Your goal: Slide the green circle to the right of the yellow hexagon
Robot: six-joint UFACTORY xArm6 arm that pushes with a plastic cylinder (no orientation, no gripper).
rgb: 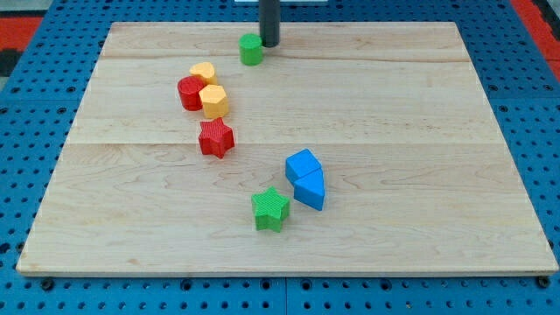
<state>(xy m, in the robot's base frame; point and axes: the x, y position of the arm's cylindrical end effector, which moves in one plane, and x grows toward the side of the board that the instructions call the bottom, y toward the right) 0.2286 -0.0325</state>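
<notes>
The green circle (251, 49) sits near the top of the wooden board (420, 157), a little left of centre. My tip (269, 44) is just to its right, touching or nearly touching its upper right side. The yellow hexagon (214, 101) lies lower and to the left, about sixty pixels below the green circle. It touches a red block (191, 92) on its left and sits just below a yellow heart-like block (203, 73).
A red star (215, 138) lies below the yellow hexagon. A green star (270, 209) sits near the bottom centre. Two blue blocks (304, 164) (309, 190) touch each other to its upper right. A blue pegboard (26, 114) surrounds the board.
</notes>
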